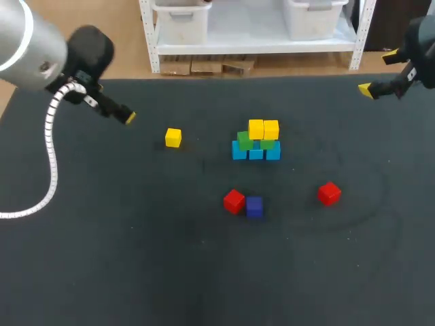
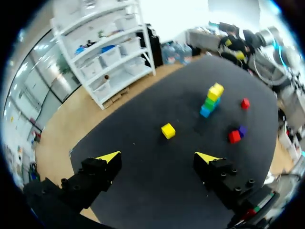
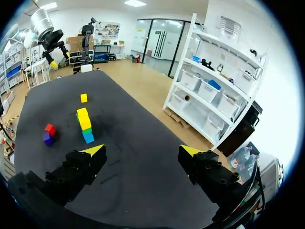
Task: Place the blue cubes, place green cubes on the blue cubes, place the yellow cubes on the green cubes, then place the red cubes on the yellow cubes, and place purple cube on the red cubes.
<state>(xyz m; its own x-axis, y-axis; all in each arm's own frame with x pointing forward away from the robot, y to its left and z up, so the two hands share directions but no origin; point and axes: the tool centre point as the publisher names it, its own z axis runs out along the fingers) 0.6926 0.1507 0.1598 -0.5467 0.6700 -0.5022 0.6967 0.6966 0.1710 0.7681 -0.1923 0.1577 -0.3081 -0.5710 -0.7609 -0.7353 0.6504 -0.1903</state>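
Mid-table stands a stack: a row of blue cubes [image 1: 255, 153], green cubes [image 1: 246, 141] on them, two yellow cubes [image 1: 263, 128] on top. A loose yellow cube [image 1: 173, 138] lies to its left. In front are a red cube [image 1: 234, 201] touching a purple cube [image 1: 254, 206], and another red cube [image 1: 329, 193] to the right. My left gripper [image 1: 124, 115] hovers open at the far left, nothing between its fingers [image 2: 157, 157]; the loose yellow cube [image 2: 167, 130] is ahead of it. My right gripper [image 1: 376, 72] hangs open and empty at the far right corner [image 3: 141, 150], with the stack [image 3: 85, 125] ahead.
The dark table mat [image 1: 136, 258] is bare in front and at both sides. The table's far edge [image 1: 245, 77] runs just behind the grippers. A white cable [image 1: 51, 156] loops down from my left arm over the mat's left part.
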